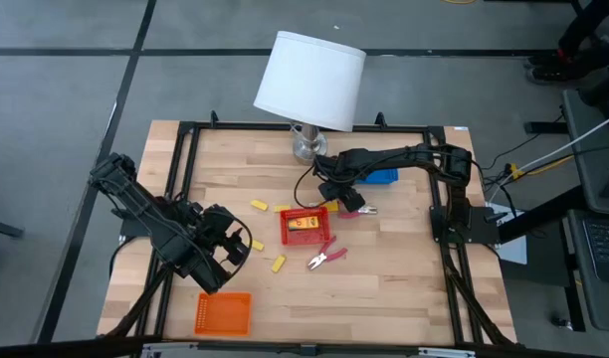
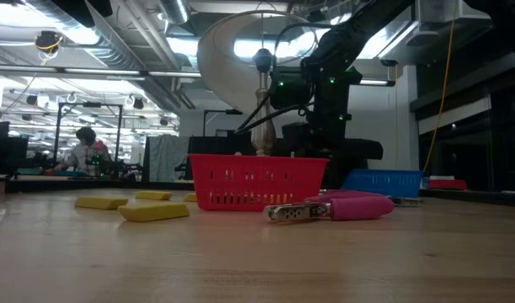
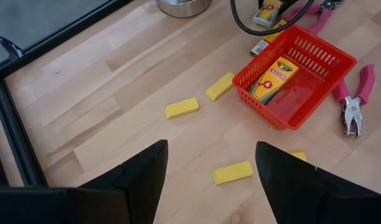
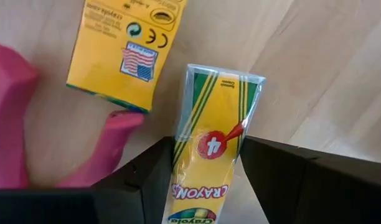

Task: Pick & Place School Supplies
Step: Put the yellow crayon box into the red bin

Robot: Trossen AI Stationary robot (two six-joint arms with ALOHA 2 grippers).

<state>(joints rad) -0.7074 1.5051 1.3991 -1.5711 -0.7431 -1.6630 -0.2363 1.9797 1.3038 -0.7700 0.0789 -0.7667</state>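
My right gripper [image 4: 206, 149] is down at the table behind the red tray [image 1: 306, 239], near the lamp base, shut on a yellow-green crayon box [image 4: 212, 124]. A second crayon box [image 4: 125, 43] lies flat on the table near it, beside a pink-handled tool [image 1: 354, 210]. A third crayon box [image 3: 274, 78] lies inside the red tray. The other pink-handled tool [image 1: 324, 257] lies in front of the tray. Several pale yellow blocks [image 3: 182, 107] [image 3: 233, 172] lie flat on the wood left of the tray. My left gripper [image 3: 209, 152] is open above the table's near left part, touching nothing. My right gripper pinches the crayon box between its two fingers [image 4: 153, 168], which lie on the box's long side faces [image 4: 184, 155]. The box runs along the fingers and its far end [image 4: 225, 78] sticks out past their tips. In the low view the gripper is behind the red tray.
The white-shaded lamp [image 1: 309, 80] stands at the far middle, its silver base [image 1: 305, 147] just behind my right gripper. A blue tray [image 1: 384, 177] sits under the right arm, an orange tray [image 1: 223, 313] at the near left edge. A black cable [image 3: 240, 18] loops near the lamp base.
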